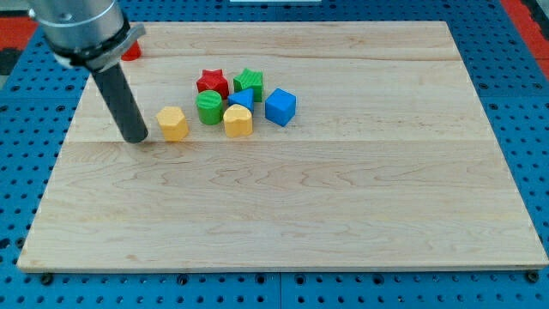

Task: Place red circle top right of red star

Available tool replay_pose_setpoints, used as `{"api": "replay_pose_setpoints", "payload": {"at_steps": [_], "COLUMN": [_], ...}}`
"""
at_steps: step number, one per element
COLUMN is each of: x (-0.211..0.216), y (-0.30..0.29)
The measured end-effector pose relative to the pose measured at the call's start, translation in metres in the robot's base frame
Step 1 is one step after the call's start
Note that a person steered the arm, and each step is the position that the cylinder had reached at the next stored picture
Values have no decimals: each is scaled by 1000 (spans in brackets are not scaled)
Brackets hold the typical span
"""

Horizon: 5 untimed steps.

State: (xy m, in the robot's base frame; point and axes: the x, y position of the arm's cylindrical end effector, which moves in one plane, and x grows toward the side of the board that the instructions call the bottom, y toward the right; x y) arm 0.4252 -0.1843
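You are looking at a pale wooden board [343,206] lying on a blue pegboard bench [515,86]. Take the red star block [212,82] as your landmark.

My tip [137,137] carries no jaws and holds nothing. It stands well to the view's left of the star and below it, just beside a yellow hexagonal block [172,123].

Count two yellow, two blue, two green, two red. The blue cube [280,106] lies right of the star, a green star block [248,81] beside it, a green cylinder [208,106] below it, a yellow heart-like block [238,121] lower right, and a small blue block [243,99] between them.

The red circle block [130,51] sits far left of the star, half hidden behind the arm.
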Motion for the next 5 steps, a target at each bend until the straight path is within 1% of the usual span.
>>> {"api": "replay_pose_setpoints", "payload": {"at_steps": [1, 2, 4, 5], "x": [-3, -2, 21, -37], "y": [43, 53, 14, -61]}}
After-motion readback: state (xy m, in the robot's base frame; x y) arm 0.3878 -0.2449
